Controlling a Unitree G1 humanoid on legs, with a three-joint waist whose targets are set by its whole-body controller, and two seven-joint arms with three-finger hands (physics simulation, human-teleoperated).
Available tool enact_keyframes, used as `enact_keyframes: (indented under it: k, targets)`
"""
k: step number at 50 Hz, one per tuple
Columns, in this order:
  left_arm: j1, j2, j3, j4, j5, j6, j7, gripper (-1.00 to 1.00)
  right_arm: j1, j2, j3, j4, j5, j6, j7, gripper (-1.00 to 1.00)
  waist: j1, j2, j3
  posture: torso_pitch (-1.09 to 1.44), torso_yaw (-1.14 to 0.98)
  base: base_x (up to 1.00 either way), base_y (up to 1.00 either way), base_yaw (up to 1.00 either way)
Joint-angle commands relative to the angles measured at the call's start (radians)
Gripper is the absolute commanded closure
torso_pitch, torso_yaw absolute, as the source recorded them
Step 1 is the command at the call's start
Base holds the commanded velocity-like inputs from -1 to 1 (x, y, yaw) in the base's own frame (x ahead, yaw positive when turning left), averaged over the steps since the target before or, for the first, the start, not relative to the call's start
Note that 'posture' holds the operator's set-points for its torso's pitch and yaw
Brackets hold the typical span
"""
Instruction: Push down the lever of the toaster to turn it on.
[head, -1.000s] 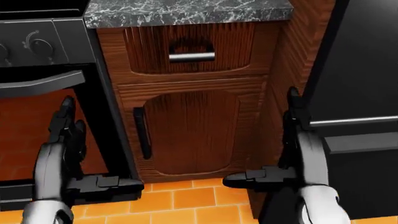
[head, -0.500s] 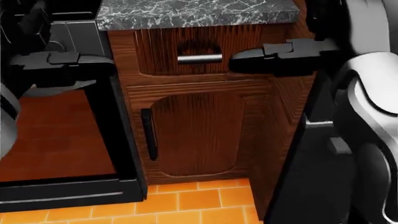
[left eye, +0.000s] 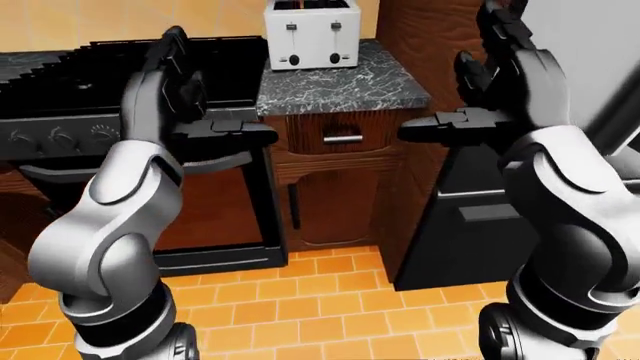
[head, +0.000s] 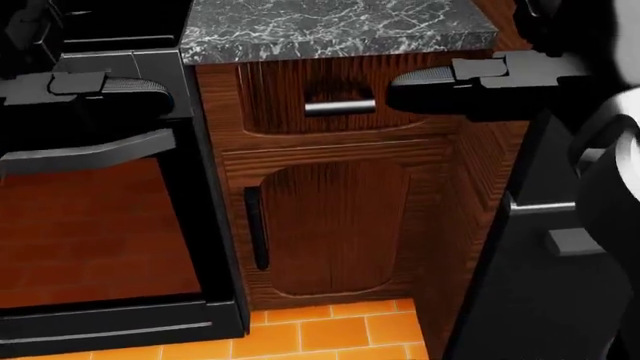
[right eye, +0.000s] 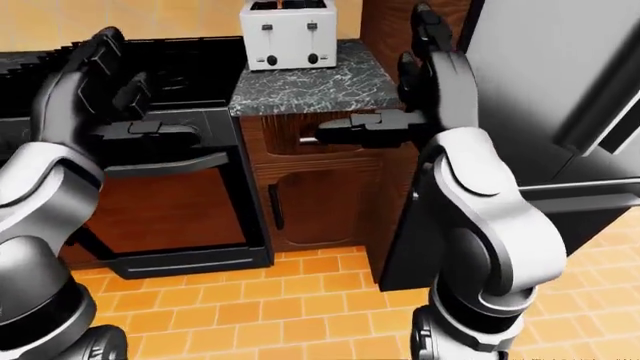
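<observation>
- Across the last second both arms have come up: in the head view the hands hung low beside the cabinet door a second ago, and now the black thumbs cross the top of that view, level with the drawer handle.
- The head view itself has slid a little too, the cabinet sitting further right than it did, so the camera has moved along with the arms.
- The left hand (left eye: 175, 90) stands raised in front of the black oven range (left eye: 110, 135), its fingers (left eye: 172, 45) spread upward and its thumb jutting sideways; it holds nothing.
- The right hand (left eye: 505, 79) is raised likewise near the dark refrigerator (right eye: 560, 90), fingers wide apart and empty.
- The white two-slot toaster (left eye: 311, 35) sits at the far end of the grey marble-topped table (left eye: 340, 86), against the wall, well apart from both hands.
- Its two dark levers (left eye: 291, 30) sit high in their slots, so I judge the toaster is not yet switched on.
- The lift reads as preparation: the hands are now about level with the table top, but reaching the levers likely calls for stepping closer or stretching an arm forward over the marble.
</observation>
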Motion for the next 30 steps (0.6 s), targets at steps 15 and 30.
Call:
enact_keyframes:
  k: [15,30]
  targets:
    - [-0.036,0.018,-0.007,-0.033,-0.04,-0.022,0.022,-1.0,-0.023,-0.016,0.002,-0.017,0.03,-0.038,-0.028,-1.0,-0.001,-0.076,-0.027,0.0,0.0,0.03,0.17,0.0]
    - [-0.044,0.023,0.0,-0.038,-0.051,-0.013,0.029,-1.0,-0.021,-0.018,0.001,-0.017,0.042,-0.041,-0.031,-1.0,-0.01,0.029,-0.013,0.0,0.0,0.08,0.2,0.0]
